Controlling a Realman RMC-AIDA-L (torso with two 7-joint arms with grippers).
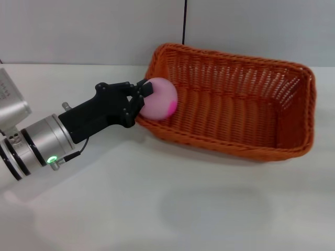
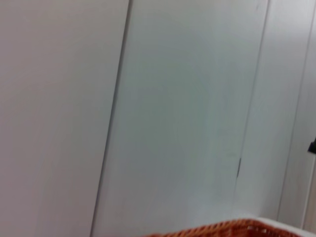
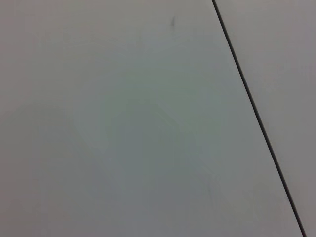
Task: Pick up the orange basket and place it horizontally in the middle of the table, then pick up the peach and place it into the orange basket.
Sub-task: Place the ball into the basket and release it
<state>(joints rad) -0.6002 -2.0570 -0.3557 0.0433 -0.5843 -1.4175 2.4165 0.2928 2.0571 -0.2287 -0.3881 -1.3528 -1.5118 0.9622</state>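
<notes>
— right, what do you have on the head camera?

— i see the left gripper point(image 1: 142, 95) reaching in from the left side, its black fingers point(image 1: 140, 89) pinched on the small round pale-pink peach with a magenta patch point(image 1: 158, 99). the peach is held at the left end of the large rectangular orange wicker basket point(image 1: 235, 104), right over the braided rim there, partly above the basket's inside and not resting on its floor as far as i can tell.

— and the basket itself?

— it sits on the wide plain white table point(image 1: 157, 209), lying lengthwise across my view, toward the far right part of the tabletop, its far side near the pale wall behind. the inside of the basket holds nothing else that i can see.

— what does the left wrist camera give you?

— mostly the pale panelled wall point(image 2: 173, 108), with a strip of the basket's orange woven rim point(image 2: 217, 229) at the edge of the picture. i cannot see the gripper's own fingers there.

— the right arm?

— it does not show on the head camera. its wrist camera shows only a plain grey surface point(image 3: 123, 123) crossed by a thin dark seam point(image 3: 256, 118), so i cannot tell anything about the right gripper's fingers.
</notes>
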